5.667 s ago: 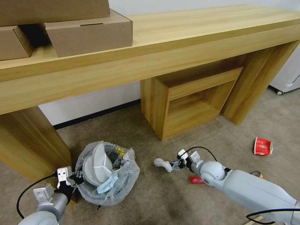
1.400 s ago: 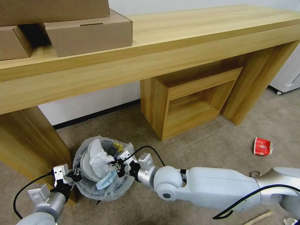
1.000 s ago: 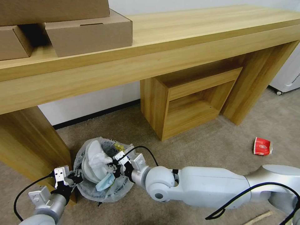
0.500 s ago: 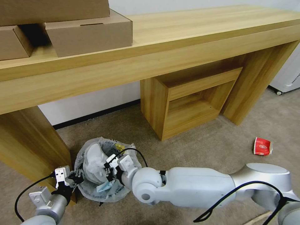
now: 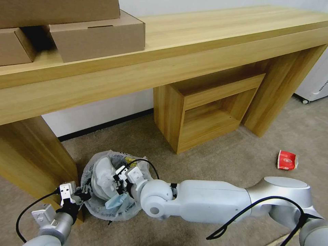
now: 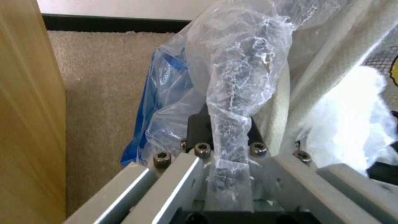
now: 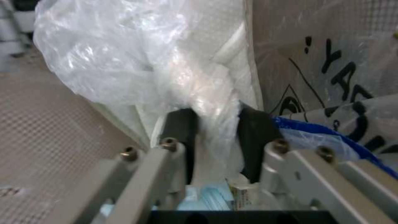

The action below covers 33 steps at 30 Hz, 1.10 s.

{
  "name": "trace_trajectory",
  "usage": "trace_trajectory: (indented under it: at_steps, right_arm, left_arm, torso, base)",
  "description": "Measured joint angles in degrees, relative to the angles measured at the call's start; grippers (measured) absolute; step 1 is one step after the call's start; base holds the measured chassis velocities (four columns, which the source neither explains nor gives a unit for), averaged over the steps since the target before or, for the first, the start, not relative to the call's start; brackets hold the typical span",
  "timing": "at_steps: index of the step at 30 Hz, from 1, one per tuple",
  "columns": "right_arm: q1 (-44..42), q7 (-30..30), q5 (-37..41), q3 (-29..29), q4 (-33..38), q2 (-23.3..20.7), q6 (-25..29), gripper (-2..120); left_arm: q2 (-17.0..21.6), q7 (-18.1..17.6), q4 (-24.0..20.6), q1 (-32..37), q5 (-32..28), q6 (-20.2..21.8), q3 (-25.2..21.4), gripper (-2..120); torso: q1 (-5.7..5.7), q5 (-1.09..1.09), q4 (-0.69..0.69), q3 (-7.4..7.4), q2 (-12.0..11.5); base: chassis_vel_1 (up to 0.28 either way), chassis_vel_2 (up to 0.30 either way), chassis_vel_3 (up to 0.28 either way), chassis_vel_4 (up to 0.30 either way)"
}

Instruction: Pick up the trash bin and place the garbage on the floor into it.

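Observation:
The trash bin (image 5: 135, 205), round and lined with a crinkly white bag, stands on the carpet by the table leg. My left gripper (image 5: 83, 195) is shut on its bagged rim (image 6: 230, 102). My right gripper (image 5: 115, 180) reaches into the bin's mouth from the right. It is opening around a crumpled white wad of plastic film between its dark pads (image 7: 253, 137). A white slipper (image 5: 101, 172) and a pale blue scrap (image 5: 115, 202) lie inside the bin. A red-white paper cup (image 5: 287, 160) lies on the floor far to the right.
A long wooden table (image 5: 191, 44) spans the scene, with its thick leg (image 5: 30, 160) right beside the bin and my left arm. Cardboard boxes (image 5: 95, 34) sit on top. A wooden cube shelf (image 5: 205, 109) stands under the table. Open carpet lies between the bin and the cup.
My right arm carried the white wad from the floor to the bin and over the last second pushed leftward, deeper into its mouth. The left gripper kept its hold on the rim.

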Motion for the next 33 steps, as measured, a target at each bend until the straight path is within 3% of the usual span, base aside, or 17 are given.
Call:
trace_trajectory:
  at_steps: [18,27,33]
  right_arm:
    - [0.8,-2.3,-2.4,0.5,5.8,-5.1,1.8,97]
    - [0.9,-4.0,-4.2,0.6,6.4,-6.8,2.8,100]
    - [0.9,-8.0,-7.5,-0.3,5.5,-6.8,6.4,100]
  left_arm:
    - [-0.1,-0.2,0.1,0.2,0.0,0.2,0.0,0]
    - [-0.2,-0.3,-0.1,0.0,0.1,0.2,0.2,0]
    - [-0.3,-0.3,-0.1,0.1,0.1,0.2,0.2,0]
  torso:
    - [0.00,0.00,0.00,0.00,0.0]
    - [0.00,0.00,0.00,0.00,0.0]
    - [0.00,0.00,0.00,0.00,0.0]
  base:
    - [0.000,0.000,0.000,0.000]
    - [0.000,0.000,0.000,0.000]
    - [0.000,0.000,0.000,0.000]
